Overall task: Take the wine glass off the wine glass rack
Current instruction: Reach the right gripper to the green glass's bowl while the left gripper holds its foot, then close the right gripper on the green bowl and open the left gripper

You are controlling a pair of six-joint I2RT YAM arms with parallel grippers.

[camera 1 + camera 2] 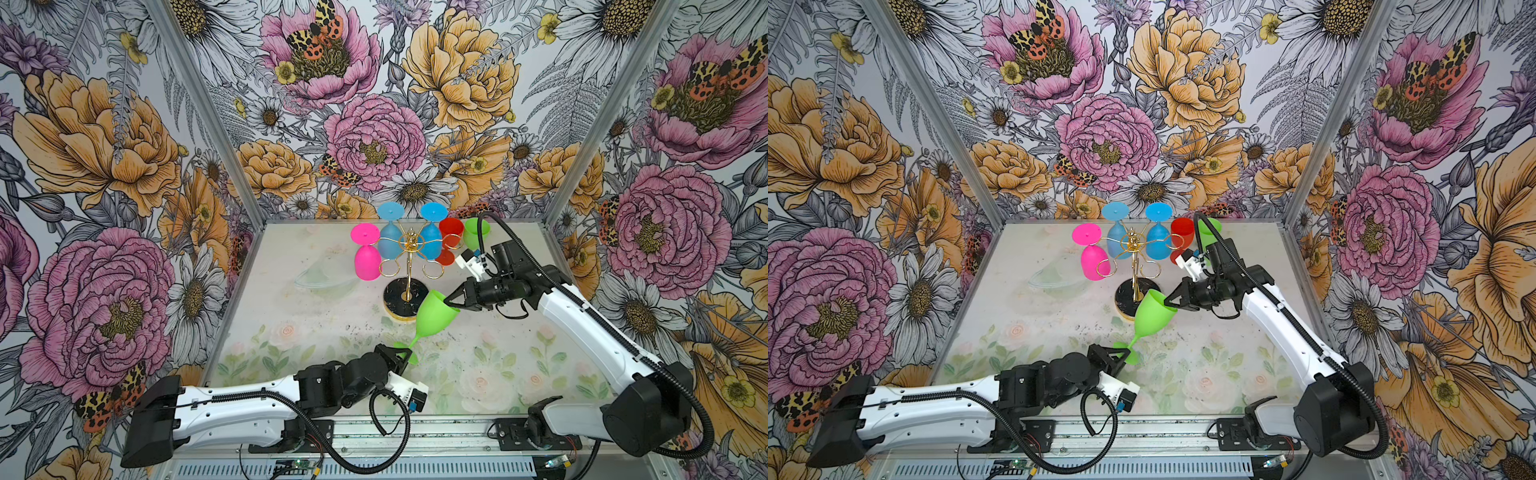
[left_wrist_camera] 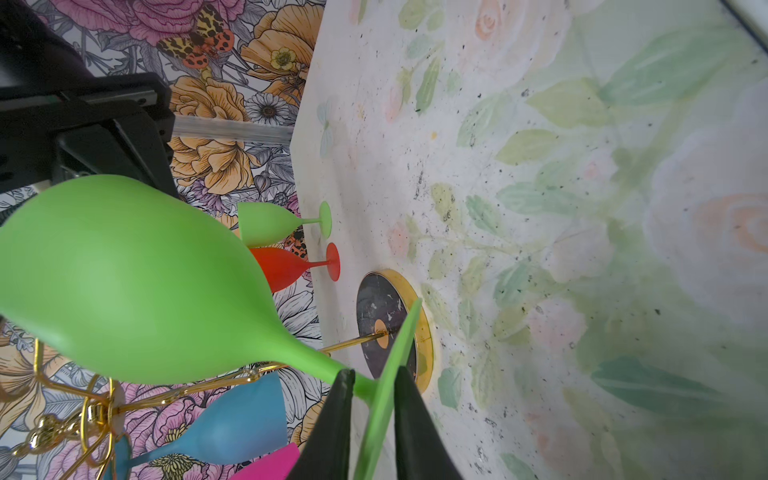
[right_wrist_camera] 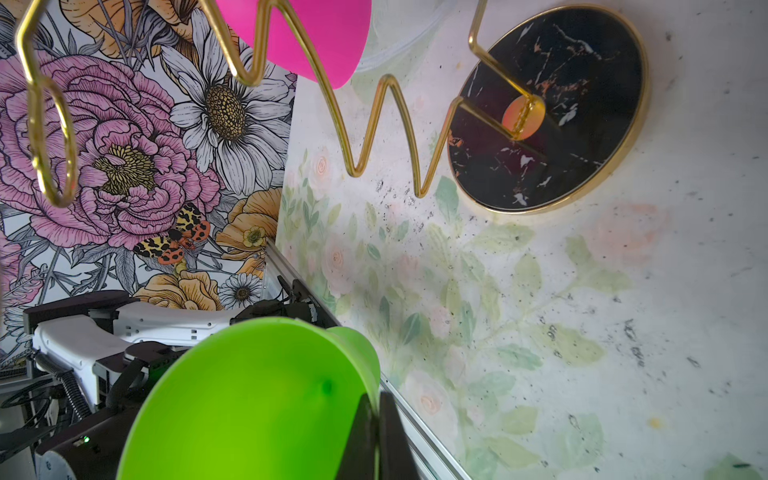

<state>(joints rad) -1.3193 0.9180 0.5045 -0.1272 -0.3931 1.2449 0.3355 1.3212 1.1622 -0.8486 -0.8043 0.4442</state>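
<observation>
Right pincer (image 1: 451, 302) is pinched tight on the rim of the green wine glass (image 1: 434, 312). Left pincer (image 1: 407, 354) sits a bit loose round its foot. The glass is off the wine glass rack (image 1: 410, 244), tipped in the air just in front of it. It looks like it only needs setting down

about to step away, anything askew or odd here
the green wine glass is off the wine glass rack, tilted in mid-air, rim pinched by the right gripper, foot between the left gripper fingers

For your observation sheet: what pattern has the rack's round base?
Black marbled round base, gold-rimmed; clearest in right wrist view.
</observation>
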